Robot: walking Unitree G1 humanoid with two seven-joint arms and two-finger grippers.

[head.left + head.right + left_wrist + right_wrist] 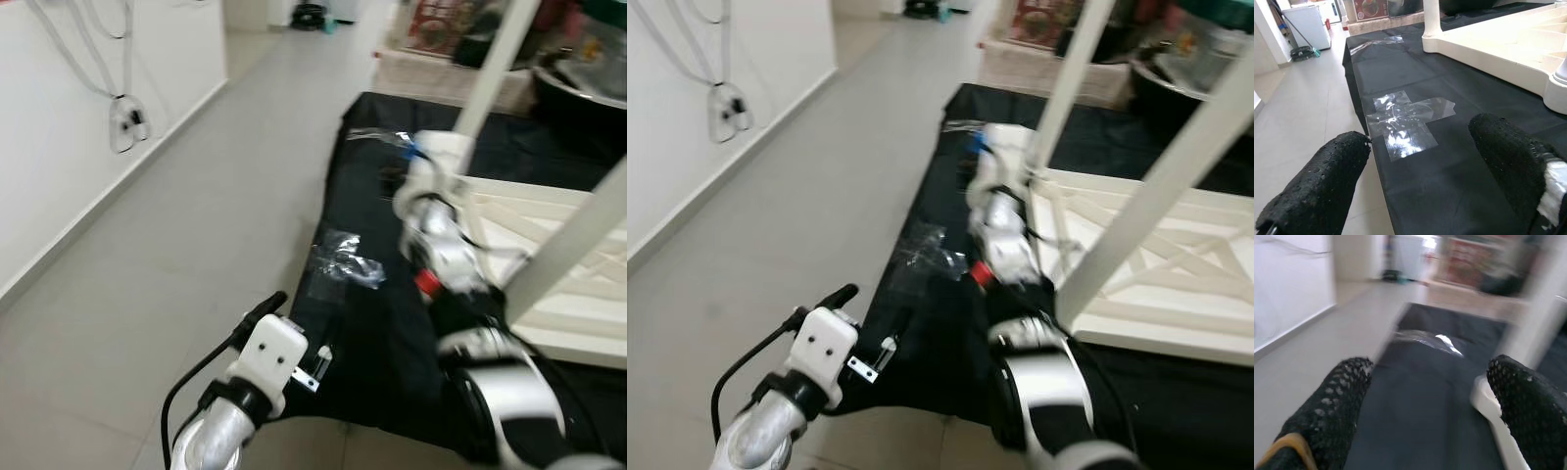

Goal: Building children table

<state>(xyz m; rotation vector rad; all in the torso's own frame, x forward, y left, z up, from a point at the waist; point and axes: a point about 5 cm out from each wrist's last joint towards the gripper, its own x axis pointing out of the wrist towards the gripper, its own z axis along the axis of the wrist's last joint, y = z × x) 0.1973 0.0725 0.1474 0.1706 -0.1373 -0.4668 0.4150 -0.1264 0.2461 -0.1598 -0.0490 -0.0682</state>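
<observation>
The children's table (1156, 264), cream plastic, lies upside down on a black sheet (1449, 161) spread over a work table, its underside ribs facing up and two legs standing upward; the near leg (1156, 186) leans up and away from the right hand, the far leg (1073, 69) rises just past that hand, and both run out of the head views, so their ends cannot be seen. The top's long edge runs off the frame on the side away from the left hand, so its full outline is cut off. The right hand (1435, 411) reaches forward over the sheet beside the table's far left corner, its two black fingers (1337, 406) spread apart with nothing between them; its wrist picture is blurred. The left hand (1420, 181) hangs low at the sheet's edge nearest the robot, well apart from the table, fingers likewise apart and empty. Ahead of the left hand two strips of clear tape (1408, 120) cross on the sheet; another crumpled clear piece (1383, 41) lies farther along. Behind the sheet the clutter includes a red picture board and a dark basin.
</observation>
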